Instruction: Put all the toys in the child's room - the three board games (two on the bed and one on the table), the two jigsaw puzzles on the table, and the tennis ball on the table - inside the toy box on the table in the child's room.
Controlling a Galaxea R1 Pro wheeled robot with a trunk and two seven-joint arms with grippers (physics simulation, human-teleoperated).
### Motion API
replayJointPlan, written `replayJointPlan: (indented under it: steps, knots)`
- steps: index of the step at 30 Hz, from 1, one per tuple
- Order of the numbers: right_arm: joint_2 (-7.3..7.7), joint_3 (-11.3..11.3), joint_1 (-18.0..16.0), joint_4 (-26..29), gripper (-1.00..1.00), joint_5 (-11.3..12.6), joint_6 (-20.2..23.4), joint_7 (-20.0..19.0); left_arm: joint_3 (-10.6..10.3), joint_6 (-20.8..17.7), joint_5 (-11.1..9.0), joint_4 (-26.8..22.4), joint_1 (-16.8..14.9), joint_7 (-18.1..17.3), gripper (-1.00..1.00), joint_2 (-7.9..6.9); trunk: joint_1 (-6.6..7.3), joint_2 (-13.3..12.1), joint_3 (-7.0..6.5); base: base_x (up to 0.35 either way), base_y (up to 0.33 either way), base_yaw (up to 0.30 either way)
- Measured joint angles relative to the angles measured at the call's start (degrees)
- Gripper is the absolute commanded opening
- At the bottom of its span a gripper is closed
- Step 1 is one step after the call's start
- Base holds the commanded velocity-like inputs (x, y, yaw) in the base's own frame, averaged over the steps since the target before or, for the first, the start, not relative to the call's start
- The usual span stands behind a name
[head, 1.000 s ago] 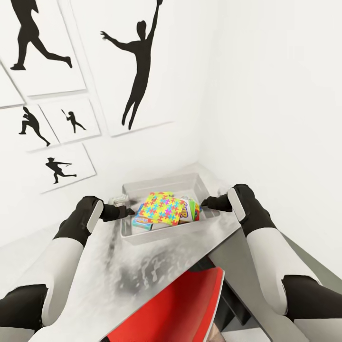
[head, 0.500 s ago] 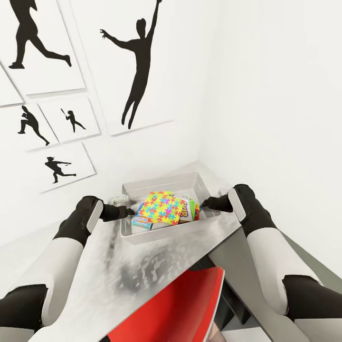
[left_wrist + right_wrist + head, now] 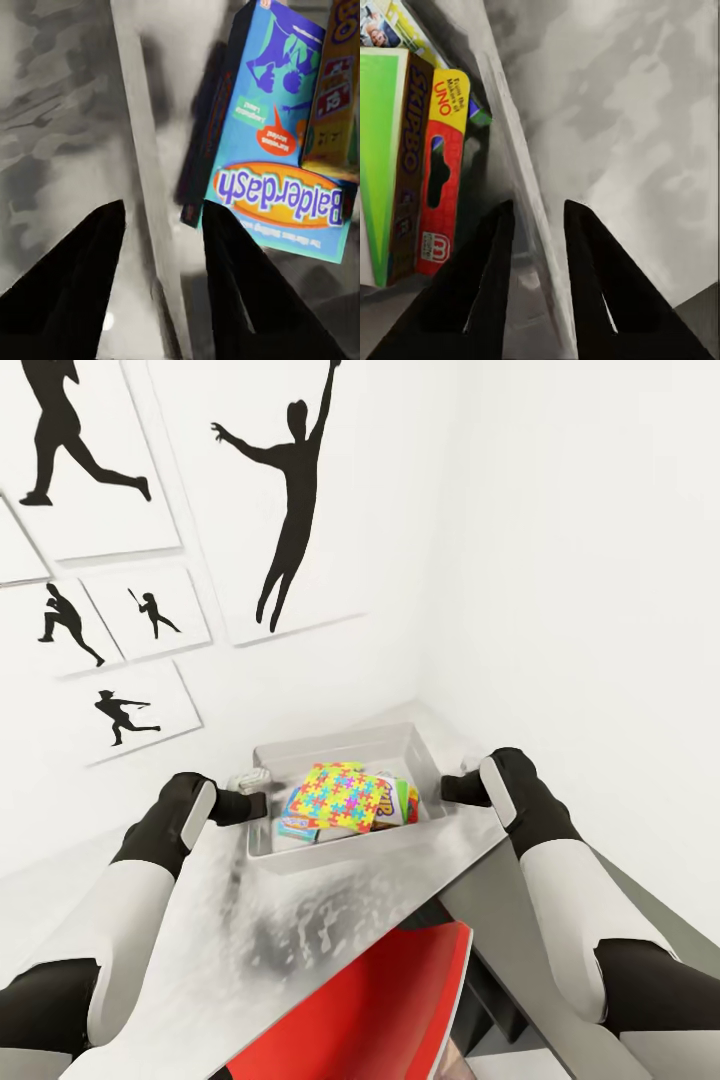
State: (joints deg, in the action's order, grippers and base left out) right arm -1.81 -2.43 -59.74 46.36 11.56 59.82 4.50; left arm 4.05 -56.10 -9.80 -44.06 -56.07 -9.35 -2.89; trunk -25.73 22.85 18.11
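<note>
The left claw [image 3: 161,225] and right claw [image 3: 536,217] each stand partly open, fingers straddling opposite walls of the toy box [image 3: 330,743] at centre frame on the bench [image 3: 300,910]. Inside lie a jigsaw puzzle [image 3: 338,796] and board games [image 3: 289,142]

I am reaching both arms forward from the lower corners of the head view, elbows bent, forearms converging toward the middle of the frame. My left gripper [image 3: 262,803] is sitting left of centre, its two dark fingers [image 3: 82,277] spread apart and straddling a thin grey wall between them. My right gripper [image 3: 447,788] is sitting right of centre, pointing inward, its fingers [image 3: 487,285] likewise parted with a thin edge running between them. Both wrists are lying roughly level.
</note>
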Motion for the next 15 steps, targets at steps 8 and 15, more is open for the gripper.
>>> replayJointPlan:
  steps: [8,15]
  knots:
    - [0.04,-0.01,0.09,0.00,-1.00,1.05,-0.02,-0.01,-0.07,0.11,0.88,0.04,0.02,-0.13,-1.00,-0.02,-0.01,-0.03,0.01,0.000,0.000,0.000]
    - [-0.04,-0.01,0.10,0.15,-1.00,0.91,-0.01,0.00,-0.05,0.09,1.16,-0.01,0.03,-0.28,-1.00,-0.02,-0.02,-0.03,0.01,-0.013,0.000,0.000]
